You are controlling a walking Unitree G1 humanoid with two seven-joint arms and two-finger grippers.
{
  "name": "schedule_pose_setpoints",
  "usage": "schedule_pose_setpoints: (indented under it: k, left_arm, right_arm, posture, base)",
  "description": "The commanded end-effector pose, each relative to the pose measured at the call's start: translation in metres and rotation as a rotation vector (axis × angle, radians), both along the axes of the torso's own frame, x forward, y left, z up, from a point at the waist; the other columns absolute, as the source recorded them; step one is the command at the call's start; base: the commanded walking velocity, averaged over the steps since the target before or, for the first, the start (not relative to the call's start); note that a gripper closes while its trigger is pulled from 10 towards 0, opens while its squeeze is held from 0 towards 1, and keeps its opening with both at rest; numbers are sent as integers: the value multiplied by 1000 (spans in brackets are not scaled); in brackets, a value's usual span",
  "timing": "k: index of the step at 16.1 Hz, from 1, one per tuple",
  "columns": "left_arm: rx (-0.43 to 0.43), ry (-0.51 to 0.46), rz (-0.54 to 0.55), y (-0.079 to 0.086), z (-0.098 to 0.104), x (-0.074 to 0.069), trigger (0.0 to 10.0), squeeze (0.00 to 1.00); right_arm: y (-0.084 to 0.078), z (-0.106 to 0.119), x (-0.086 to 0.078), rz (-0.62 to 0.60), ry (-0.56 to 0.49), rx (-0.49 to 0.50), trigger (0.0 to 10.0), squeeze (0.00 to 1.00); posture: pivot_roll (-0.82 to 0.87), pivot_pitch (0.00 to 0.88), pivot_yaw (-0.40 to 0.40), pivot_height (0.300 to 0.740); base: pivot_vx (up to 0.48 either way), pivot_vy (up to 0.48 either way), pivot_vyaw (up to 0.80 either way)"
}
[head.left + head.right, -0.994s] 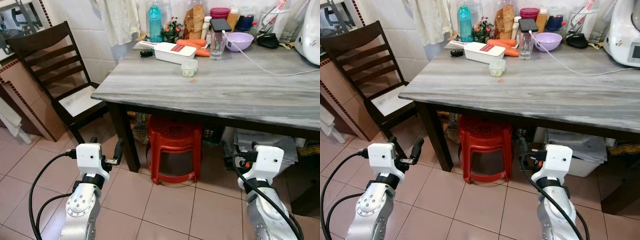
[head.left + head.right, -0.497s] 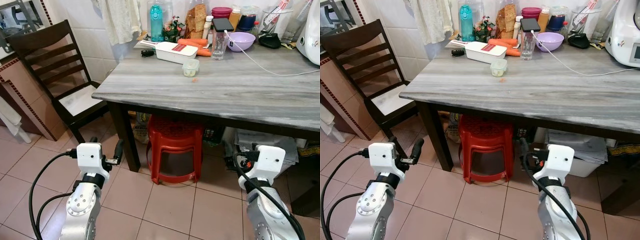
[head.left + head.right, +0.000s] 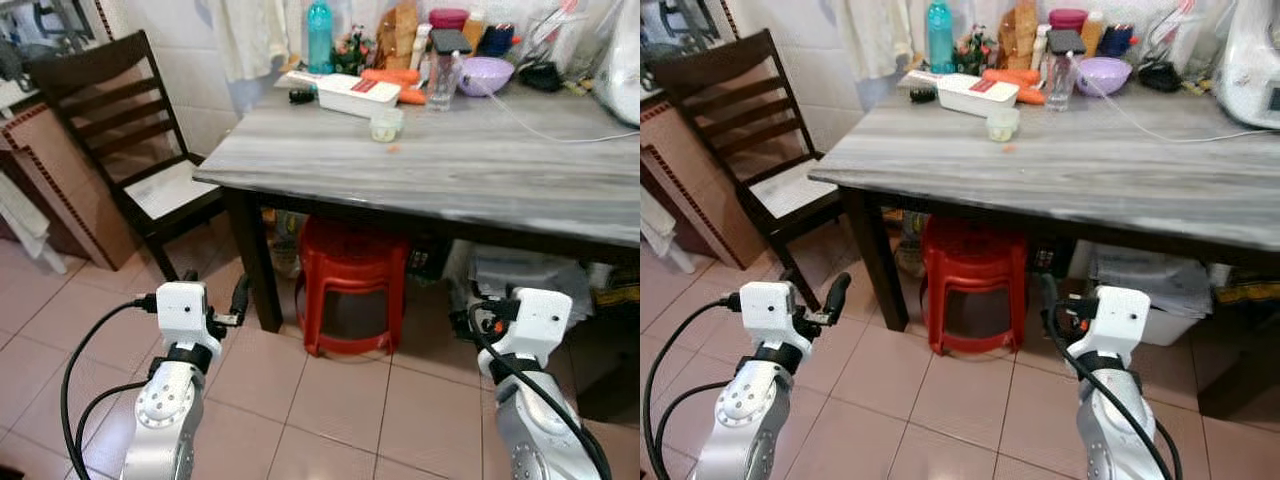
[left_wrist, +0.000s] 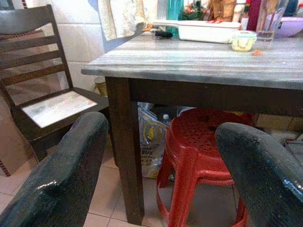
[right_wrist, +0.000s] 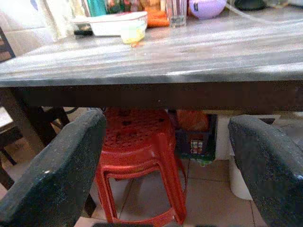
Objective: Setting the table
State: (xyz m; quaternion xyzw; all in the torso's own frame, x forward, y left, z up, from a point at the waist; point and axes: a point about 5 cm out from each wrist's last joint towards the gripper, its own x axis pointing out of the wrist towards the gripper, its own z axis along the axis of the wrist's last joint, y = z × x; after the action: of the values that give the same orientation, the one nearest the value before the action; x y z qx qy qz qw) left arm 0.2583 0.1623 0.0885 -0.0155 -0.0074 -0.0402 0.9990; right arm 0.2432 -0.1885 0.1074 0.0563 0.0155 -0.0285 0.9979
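Both pincers, left (image 4: 156,165) and right (image 5: 165,165), hang spread and empty just above the level of the table (image 3: 480,170); its dishes sit ahead. Best step closer, keeping them clear of the edge.

Smooth grey-grained table (image 3: 470,165), plastic stool (image 3: 350,285)
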Motion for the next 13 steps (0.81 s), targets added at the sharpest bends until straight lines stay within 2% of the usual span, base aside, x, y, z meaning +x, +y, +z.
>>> schedule_pose_setpoints:
  k: [1,5,8,9,13]
  left_arm:
    - [14,11,11,3,-1,-1,10000,0]
    - [14,12,5,1,-1,-1,10000,0]
    - [-19,-1,-12,1,1,0,10000,0]
    - [-55,-14,-35,0,3,0,10000,0]
    - [-52,-28,-67,-7,8,1,10000,0]
  right_arm:
    - [0,3,1,3,-6,7,10000,0]
    - [-2,4,2,0,-9,0,10000,0]
    - [-3,6,2,-15,-20,-4,10000,0]
    - [-3,8,2,-21,-31,-15,10000,0]
    - [-3,10,1,-33,-39,-35,10000,0]
  posture:
    - [-79,0,55,740]
    - [-80,0,52,740]
    - [-82,0,52,740]
    - [-83,0,51,740]
    - [-81,0,52,740]
  base:
    - [-277,0,0]
    - [-277,0,-203]
    - [0,0,-133]
    - [0,0,0]
    - [0,0,0]
